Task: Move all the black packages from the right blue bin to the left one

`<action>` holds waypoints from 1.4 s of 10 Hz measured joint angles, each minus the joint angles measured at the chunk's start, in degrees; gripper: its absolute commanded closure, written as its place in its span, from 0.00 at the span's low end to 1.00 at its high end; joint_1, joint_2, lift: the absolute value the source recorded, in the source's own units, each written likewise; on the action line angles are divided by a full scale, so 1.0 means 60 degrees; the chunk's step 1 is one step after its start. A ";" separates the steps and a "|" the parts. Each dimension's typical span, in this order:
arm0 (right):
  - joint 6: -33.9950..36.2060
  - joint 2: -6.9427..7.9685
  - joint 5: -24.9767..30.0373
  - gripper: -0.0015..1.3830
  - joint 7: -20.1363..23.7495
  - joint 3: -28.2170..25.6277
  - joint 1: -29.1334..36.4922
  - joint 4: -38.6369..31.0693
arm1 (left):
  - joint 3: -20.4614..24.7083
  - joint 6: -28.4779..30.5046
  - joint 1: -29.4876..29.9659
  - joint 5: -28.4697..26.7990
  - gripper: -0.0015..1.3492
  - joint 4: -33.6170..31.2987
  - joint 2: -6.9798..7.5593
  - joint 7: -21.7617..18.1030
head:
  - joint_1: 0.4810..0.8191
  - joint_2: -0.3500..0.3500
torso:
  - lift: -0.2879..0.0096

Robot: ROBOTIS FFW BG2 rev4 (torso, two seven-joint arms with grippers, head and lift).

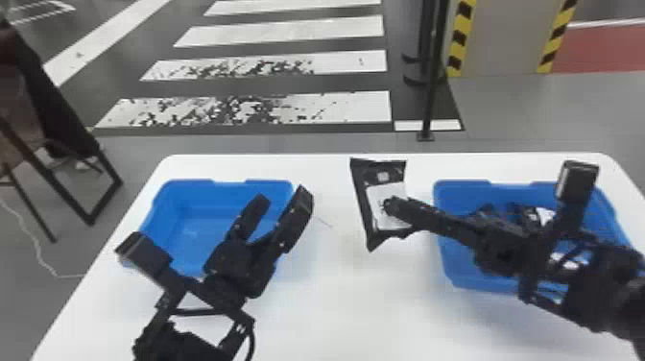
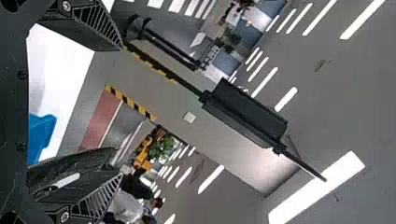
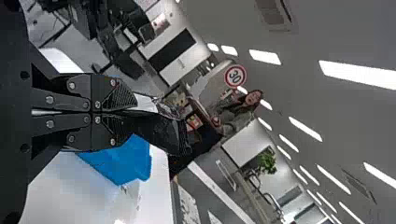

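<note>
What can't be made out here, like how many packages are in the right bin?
- Package count, right blue bin: head view, right arm covers part.
- Far side of the held package: head view, turned away.
- Part of left bin's near wall: head view, behind left arm.
- Table's near edge: head view, cut off at bottom.

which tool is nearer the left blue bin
Left. In the head view, the left tool is open at the right-hand side of the left blue bin; the right tool is farther off, to that bin's right, gripping a black package.
</note>
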 measured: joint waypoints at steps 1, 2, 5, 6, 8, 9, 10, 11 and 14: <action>0.0006 -0.0035 -0.0362 0.82 0.0042 0.0348 -0.0063 0.0104 | -0.0041 0.0353 -0.0094 0.0240 0.07 0.0000 0.0021 -0.0152 | 0.63 0.73 | 0.50; 0.0020 -0.0060 -0.0623 0.82 0.0058 0.0686 -0.0169 0.0216 | -0.0129 0.0598 -0.0187 0.0289 0.07 0.0000 0.0057 -0.0233 | 0.63 0.74 | 0.50; -0.0033 -0.0104 -0.1031 0.82 0.0061 0.1637 -0.0698 0.0673 | -0.0511 0.0986 -0.0284 0.0292 0.09 -0.0002 0.0143 -0.0256 | 0.63 0.75 | 0.50; -0.0084 -0.0114 -0.1140 0.82 0.0061 0.1964 -0.0876 0.0835 | -0.0568 0.1253 -0.0305 0.0396 0.23 -0.0015 0.0161 -0.0248 | 0.63 0.76 | 0.50; -0.0163 -0.0113 -0.1249 0.82 0.0047 0.2359 -0.1072 0.1074 | -0.0581 0.1388 -0.0301 0.0486 0.80 -0.0024 0.0167 -0.0196 | 0.63 0.78 | 0.50; -0.0221 -0.0115 -0.1263 0.82 0.0046 0.2403 -0.1092 0.1110 | -0.0572 0.1264 -0.0273 0.0363 0.90 -0.0059 0.0167 -0.0128 | 0.63 0.79 | 0.50; -0.0303 -0.0118 -0.1269 0.82 0.0056 0.2413 -0.1097 0.1112 | -0.0541 0.1151 -0.0202 0.0158 0.90 -0.0179 0.0167 0.0032 | 0.63 0.80 | 0.50; -0.0379 -0.0120 -0.1295 0.82 0.0051 0.2414 -0.1097 0.1130 | -0.0498 0.1198 -0.0111 0.0015 0.90 -0.0326 0.0164 0.0176 | 0.63 0.80 | 0.50; -0.0795 -0.0120 -0.1475 0.59 0.0054 0.2415 -0.1077 0.1294 | -0.0390 0.1377 0.0135 -0.0407 0.90 -0.0744 0.0137 0.0565 | 0.63 0.81 | 0.50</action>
